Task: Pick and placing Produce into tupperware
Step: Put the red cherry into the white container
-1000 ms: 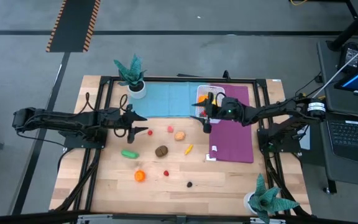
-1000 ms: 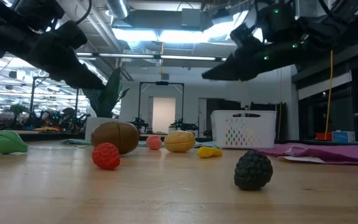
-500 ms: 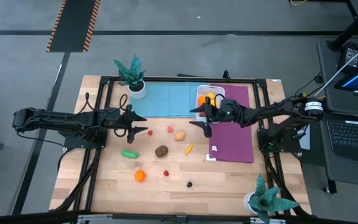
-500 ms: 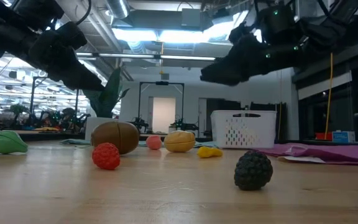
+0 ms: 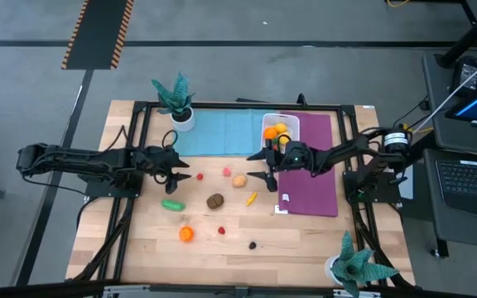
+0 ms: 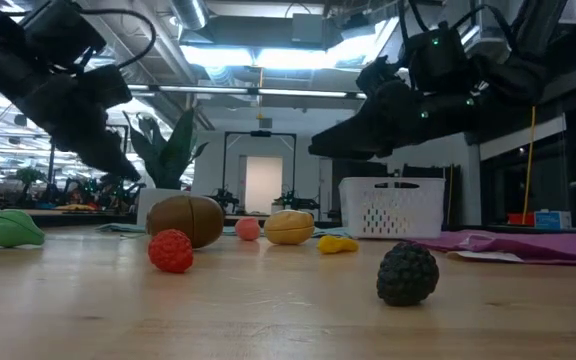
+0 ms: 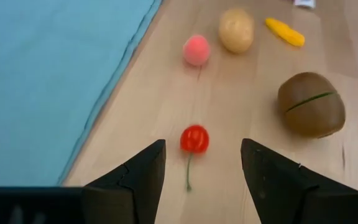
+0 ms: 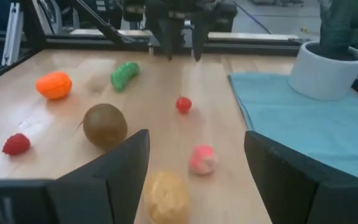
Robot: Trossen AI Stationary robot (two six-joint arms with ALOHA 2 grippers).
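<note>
The left claw (image 7: 201,163), fingers spread, hangs over a red cherry (image 7: 194,139) beside the blue mat (image 7: 48,81); the tupperware (image 5: 281,129) sits beyond that mat. The right claw (image 8: 194,158), also spread and empty, hovers near a tan potato (image 8: 166,194). A clean pick means descending straight, straddling the cherry's body rather than its stem.

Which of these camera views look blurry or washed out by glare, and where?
Low view: bright ceiling lights glare behind both arms, which show as dark silhouettes; the black berry up front is sharp. Right wrist view: soft throughout, the potato-like piece nearest the lens most blurred. Left wrist view: the cherry is slightly soft, the kiwi clearer. High view: evenly lit, no glare.
</note>
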